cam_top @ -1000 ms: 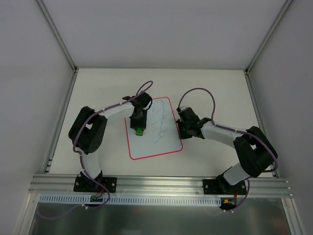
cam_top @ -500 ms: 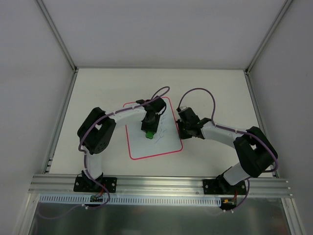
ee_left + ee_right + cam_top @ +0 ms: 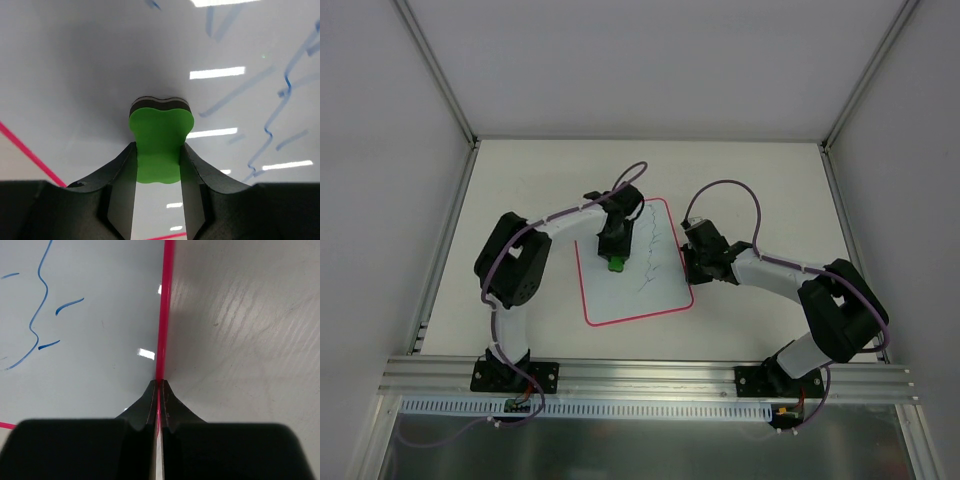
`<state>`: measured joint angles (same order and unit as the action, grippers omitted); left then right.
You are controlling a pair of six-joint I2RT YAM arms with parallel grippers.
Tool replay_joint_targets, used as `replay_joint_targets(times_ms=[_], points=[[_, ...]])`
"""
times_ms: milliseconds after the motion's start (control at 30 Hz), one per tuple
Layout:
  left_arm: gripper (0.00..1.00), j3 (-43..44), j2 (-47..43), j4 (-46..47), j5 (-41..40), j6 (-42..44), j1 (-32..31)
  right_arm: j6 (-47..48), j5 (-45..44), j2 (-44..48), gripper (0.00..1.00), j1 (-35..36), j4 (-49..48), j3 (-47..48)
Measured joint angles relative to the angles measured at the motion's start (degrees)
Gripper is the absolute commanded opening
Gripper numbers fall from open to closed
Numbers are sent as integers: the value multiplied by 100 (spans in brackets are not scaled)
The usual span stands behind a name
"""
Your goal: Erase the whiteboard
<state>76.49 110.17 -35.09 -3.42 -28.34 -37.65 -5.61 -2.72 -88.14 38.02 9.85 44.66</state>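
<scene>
The whiteboard (image 3: 630,298), white with a red-pink rim, lies flat mid-table. Blue pen lines (image 3: 650,248) remain on its right half. My left gripper (image 3: 615,252) is shut on a green block (image 3: 616,265) and presses it onto the board's upper middle. In the left wrist view the green block (image 3: 160,142) with its dark underside sits between the fingers (image 3: 120,180), on the board (image 3: 75,75), with blue lines (image 3: 280,100) to its right. My right gripper (image 3: 688,262) is shut on the board's right rim (image 3: 165,315), with blue strokes (image 3: 37,315) to the left.
The pale table (image 3: 750,190) is enclosed by white walls with metal frame posts (image 3: 440,80). An aluminium rail (image 3: 650,375) runs along the near edge where both arm bases are bolted. Bare tabletop (image 3: 250,340) lies right of the board's rim.
My left gripper swept the green block right across the board, then back left and slightly farther away. Some blue lines in the board's middle are gone. The right arm has not moved.
</scene>
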Motion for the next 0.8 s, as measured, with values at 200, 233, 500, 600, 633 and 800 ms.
replay_joint_targets(times_ms=[200,233,500,600,633,800], points=[[0,1327,890,-151,-535,621,820,2,0,0,0,0,0,0],[0,1582,1064,-127,-595,734,901,2,2,0,0,0,0,0],[0,2697,1799,-160,-431,1241,1104,2,0,0,0,0,2,2],[0,2732,1827,-149,-369,1279,981,0,0,0,0,0,2,2],[0,2734,1836,-140,-343,1279,903,0,0,0,0,0,2,2],[0,2651,1834,-33,-138,1246,350,0,-2,0,0,0,2,2]])
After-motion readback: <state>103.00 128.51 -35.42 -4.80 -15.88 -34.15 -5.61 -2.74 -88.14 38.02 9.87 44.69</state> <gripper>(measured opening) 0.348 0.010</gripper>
